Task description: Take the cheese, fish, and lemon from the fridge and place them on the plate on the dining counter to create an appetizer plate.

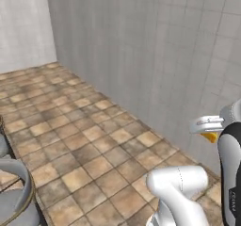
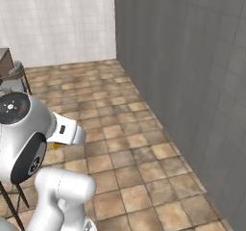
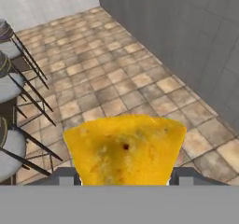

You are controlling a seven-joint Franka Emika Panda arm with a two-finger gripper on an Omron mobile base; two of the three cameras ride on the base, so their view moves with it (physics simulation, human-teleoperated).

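Cheese (image 1: 210, 137) peeks out as a yellow corner under the hand at the right edge of the left base view, and a sliver of it (image 2: 56, 146) shows below the hand in the right base view, above brown floor tiles (image 2: 134, 143). In the hand view the gripper (image 3: 125, 174) is clamped on the pitted yellow-orange wedge, which sits between its fingertips (image 3: 65, 175) with metal stools (image 3: 14, 78) off to the hand's side; this looks like the carry step, so next comes reaching the plate and setting the wedge down.

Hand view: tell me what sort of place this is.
Probably the eating side of a kitchen, though no counter shows. A brown tiled floor meets grey tiled walls, and wire-legged bar stools stand in a row. The tool holds a yellow cheese wedge.
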